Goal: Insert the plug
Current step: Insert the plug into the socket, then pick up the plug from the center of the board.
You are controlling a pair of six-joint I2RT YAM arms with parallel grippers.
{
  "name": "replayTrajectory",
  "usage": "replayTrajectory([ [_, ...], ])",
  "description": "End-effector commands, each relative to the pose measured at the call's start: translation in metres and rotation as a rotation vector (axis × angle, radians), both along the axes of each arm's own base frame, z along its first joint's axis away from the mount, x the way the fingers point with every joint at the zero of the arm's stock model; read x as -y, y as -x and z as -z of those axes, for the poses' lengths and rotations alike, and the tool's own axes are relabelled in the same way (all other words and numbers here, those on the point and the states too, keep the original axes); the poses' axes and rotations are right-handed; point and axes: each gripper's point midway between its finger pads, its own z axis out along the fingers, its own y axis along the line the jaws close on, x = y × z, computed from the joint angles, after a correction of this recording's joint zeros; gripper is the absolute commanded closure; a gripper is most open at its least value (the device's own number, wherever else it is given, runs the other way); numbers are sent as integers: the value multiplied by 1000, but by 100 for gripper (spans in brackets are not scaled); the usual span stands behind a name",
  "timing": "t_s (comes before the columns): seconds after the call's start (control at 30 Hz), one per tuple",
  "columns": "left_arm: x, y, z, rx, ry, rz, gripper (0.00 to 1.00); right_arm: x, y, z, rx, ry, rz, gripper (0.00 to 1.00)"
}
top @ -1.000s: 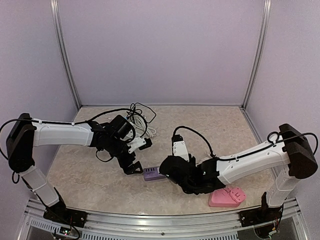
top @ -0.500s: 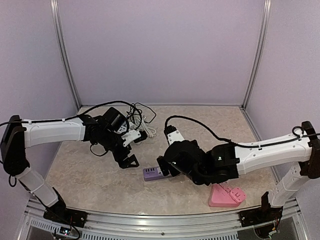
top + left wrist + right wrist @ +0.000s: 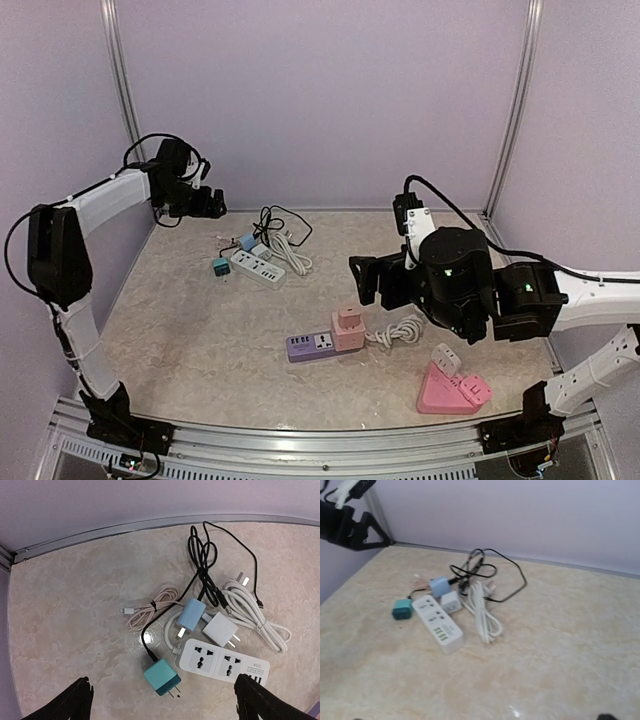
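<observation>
Top view: the pink plug sits at lower centre of the frame, pressed onto the right end of the purple power strip, and it looks seated in the socket. Its white cable lies coiled just to the right. Neither arm touches plug or strip. The right gripper hangs above and to the right of the plug, well apart from it, with its jaws spread and nothing between them. Its own wrist view shows only a sliver of finger at the bottom edge. The left gripper is raised at upper left, near the back wall. In the left wrist view its fingers stand wide apart at the two lower corners, holding nothing. Below that camera lie a white power strip, a teal charger just left of it, a light blue charger, a white charger and tangled black cable. A pink triangular socket block rests at lower right of the table.
</observation>
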Motion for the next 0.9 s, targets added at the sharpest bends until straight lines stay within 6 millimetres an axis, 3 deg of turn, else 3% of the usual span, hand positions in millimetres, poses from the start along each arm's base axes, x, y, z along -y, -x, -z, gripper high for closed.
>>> replayTrajectory([
  [0.0, -4, -25, 70, -201, 47, -212, 3, 6, -6, 14, -25, 12, 43, 0],
  [0.1, -13, -42, 112, -282, 44, -313, 3, 2, -6, 19, -46, 62, 43, 0],
  [0.2, -22, -43, 146, -312, 25, -383, 6, -3, -7, 20, -53, 90, 34, 0],
  [0.43, -12, -22, 161, -269, -37, -381, 13, -10, -10, 28, -43, 130, 24, 0],
  [0.53, -16, -10, 174, -306, -51, -403, 22, -13, -10, 30, -46, 132, 15, 0],
  [0.67, -23, 9, 197, -391, -54, -425, 23, -10, -9, 31, -50, 130, 19, 0],
  [0.8, -26, 24, 200, -398, -75, -402, 25, -5, -8, 29, -48, 106, 19, 0],
  [0.83, -27, 25, 197, -388, -81, -394, 28, -4, -7, 29, -46, 100, 20, 0],
  [0.87, -28, 24, 196, -382, -89, -386, 38, -3, -7, 28, -44, 93, 23, 0],
])
